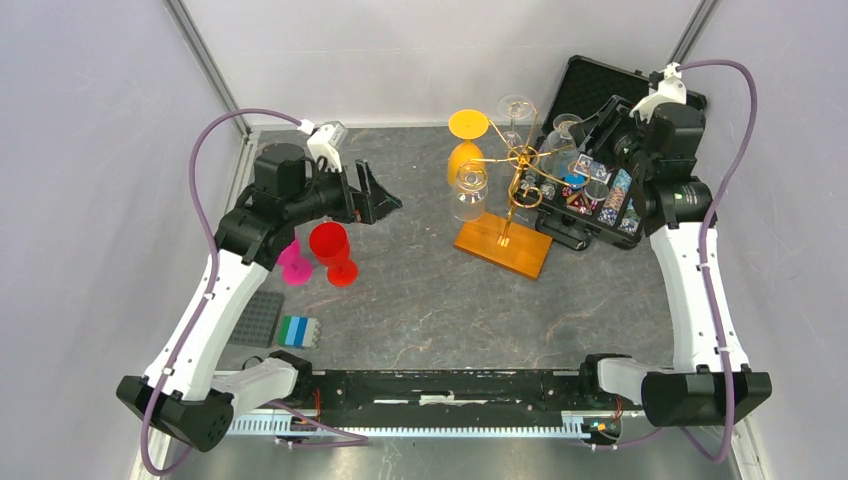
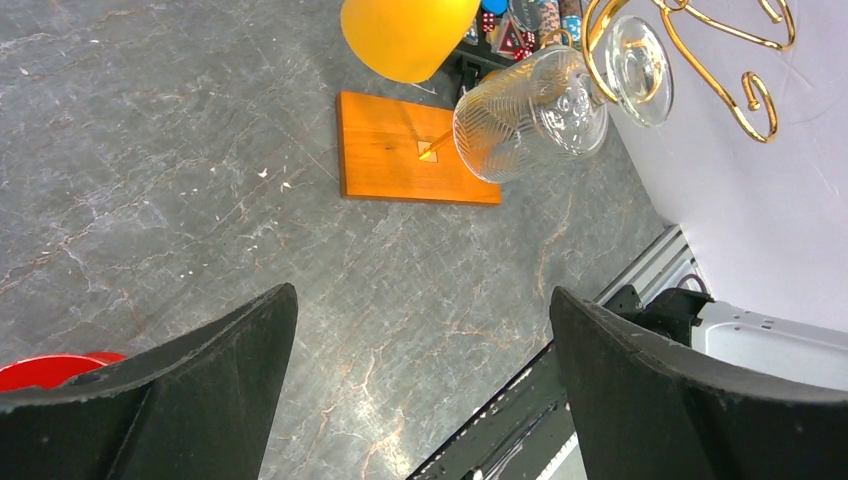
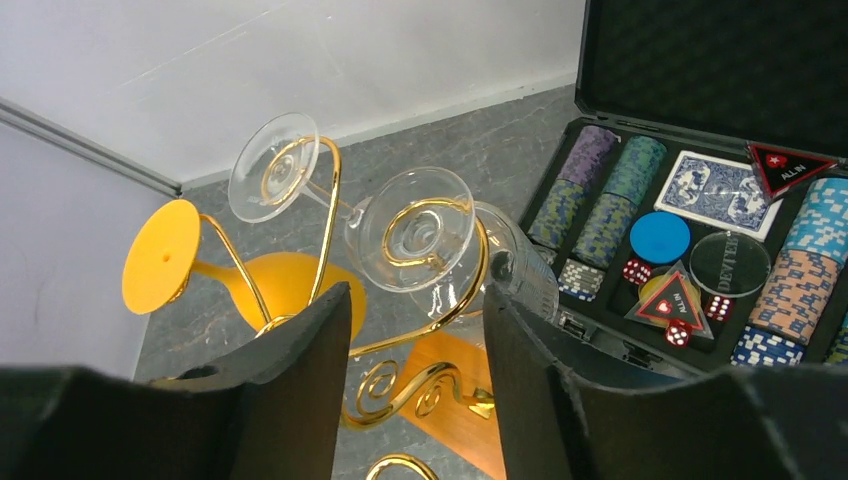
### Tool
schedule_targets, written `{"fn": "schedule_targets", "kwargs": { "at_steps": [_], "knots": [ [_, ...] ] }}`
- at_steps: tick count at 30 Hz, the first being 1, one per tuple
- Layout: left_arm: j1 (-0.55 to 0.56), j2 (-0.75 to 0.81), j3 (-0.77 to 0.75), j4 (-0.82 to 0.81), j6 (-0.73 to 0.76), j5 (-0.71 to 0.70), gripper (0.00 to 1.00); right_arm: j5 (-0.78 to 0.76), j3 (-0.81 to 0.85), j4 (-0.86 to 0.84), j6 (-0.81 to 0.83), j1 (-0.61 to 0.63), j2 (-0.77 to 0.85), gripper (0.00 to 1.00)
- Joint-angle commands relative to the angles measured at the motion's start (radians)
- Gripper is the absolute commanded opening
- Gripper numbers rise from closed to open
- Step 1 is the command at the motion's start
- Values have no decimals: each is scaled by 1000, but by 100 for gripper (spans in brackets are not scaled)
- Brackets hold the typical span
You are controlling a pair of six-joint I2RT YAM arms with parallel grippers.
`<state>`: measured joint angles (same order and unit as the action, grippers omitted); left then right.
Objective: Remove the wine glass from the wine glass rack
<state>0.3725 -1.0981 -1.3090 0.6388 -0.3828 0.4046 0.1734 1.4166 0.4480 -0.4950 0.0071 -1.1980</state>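
The wine glass rack point(image 1: 503, 245), gold wire on an orange-brown wooden base, stands right of the table's middle. An orange glass point(image 1: 466, 152) and three clear ones hang from it upside down. My right gripper point(image 1: 588, 128) is at the rack's right side. In the right wrist view it point(image 3: 415, 300) is open, its fingertips flanking the stem end of a clear wine glass point(image 3: 417, 230) that hangs in a gold spiral, without touching it. My left gripper point(image 1: 385, 200) hovers left of the rack, wide open and holding nothing point(image 2: 420, 300). It looks at the wooden base point(image 2: 385, 150) and a ribbed clear glass point(image 2: 525, 115).
An open black case point(image 1: 640, 90) of poker chips, cards and dice point(image 3: 650, 240) lies right behind the rack. A red glass point(image 1: 330, 245) and a pink glass point(image 1: 293, 262) stand under the left arm. A grey block point(image 1: 255, 320) and a blue-green holder point(image 1: 298, 330) sit near the left front.
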Motion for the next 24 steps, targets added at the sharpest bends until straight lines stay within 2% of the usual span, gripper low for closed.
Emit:
{"fn": "schedule_targets", "kwargs": {
  "at_steps": [1, 4, 7, 24],
  "knots": [
    [-3, 13, 19, -57, -20, 34, 100, -40, 28, -45, -2, 0, 9, 55],
    [-3, 5, 26, -57, -13, 33, 100, -50, 16, -66, -8, -1, -4, 54],
    [-3, 3, 34, -59, -8, 26, 100, -61, -2, -94, -15, -1, -10, 48],
    [-4, -3, 48, -59, -3, 24, 100, -50, -54, -189, -88, -1, -51, 39]
  ]
}}
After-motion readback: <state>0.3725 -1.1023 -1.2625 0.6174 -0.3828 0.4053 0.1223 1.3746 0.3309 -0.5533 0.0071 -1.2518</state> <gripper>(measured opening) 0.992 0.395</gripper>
